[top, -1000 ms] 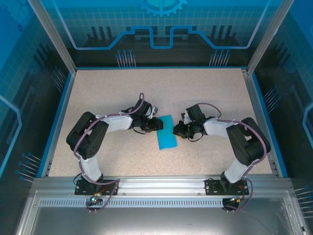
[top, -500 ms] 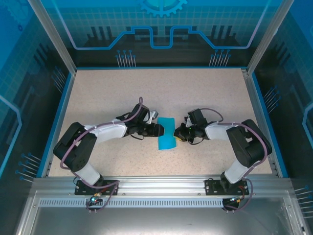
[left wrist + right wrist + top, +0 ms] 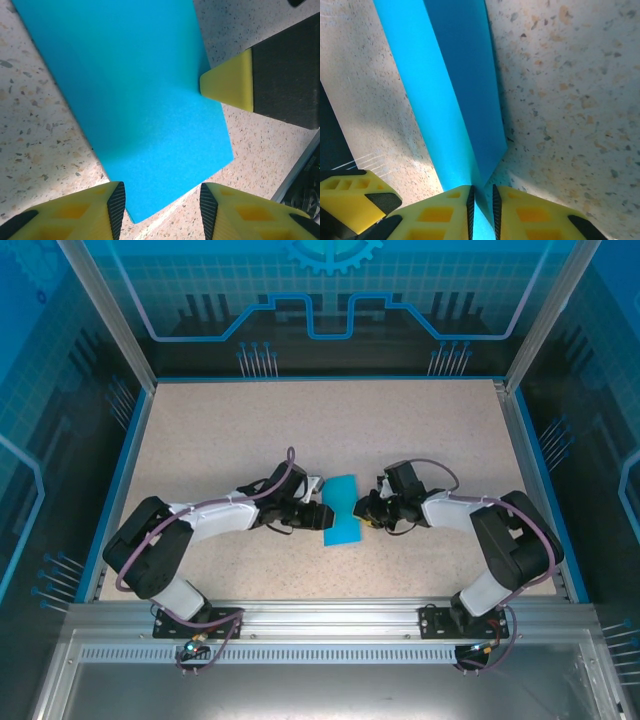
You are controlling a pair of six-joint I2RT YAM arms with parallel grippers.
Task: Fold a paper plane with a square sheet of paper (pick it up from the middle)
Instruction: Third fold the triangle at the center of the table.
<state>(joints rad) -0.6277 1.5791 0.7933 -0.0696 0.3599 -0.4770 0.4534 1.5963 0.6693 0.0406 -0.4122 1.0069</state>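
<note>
One paper sheet (image 3: 341, 512), long axis running the table's (image 3: 200, 440) far-to-near edge — two grippers. The right gripper (image 3: 481, 200) pinches it; the left gripper (image 3: 162, 200) gapes, empty.

- The left arm (image 3: 215, 518) has its elbow bent out to the left, and its forearm reaches low to the right, toward the table centre.
- The left gripper (image 3: 160, 200) points to the right, and its yellow fingers (image 3: 90, 212) stand clearly apart and hold nothing.
- The right arm (image 3: 470, 515) mirrors this pose, with the elbow out to the right and the forearm low to the left.
- The right gripper (image 3: 481, 192) faces the left one, and its jaws are almost closed, pinching the edge of the teal-blue paper (image 3: 455, 100).
</note>
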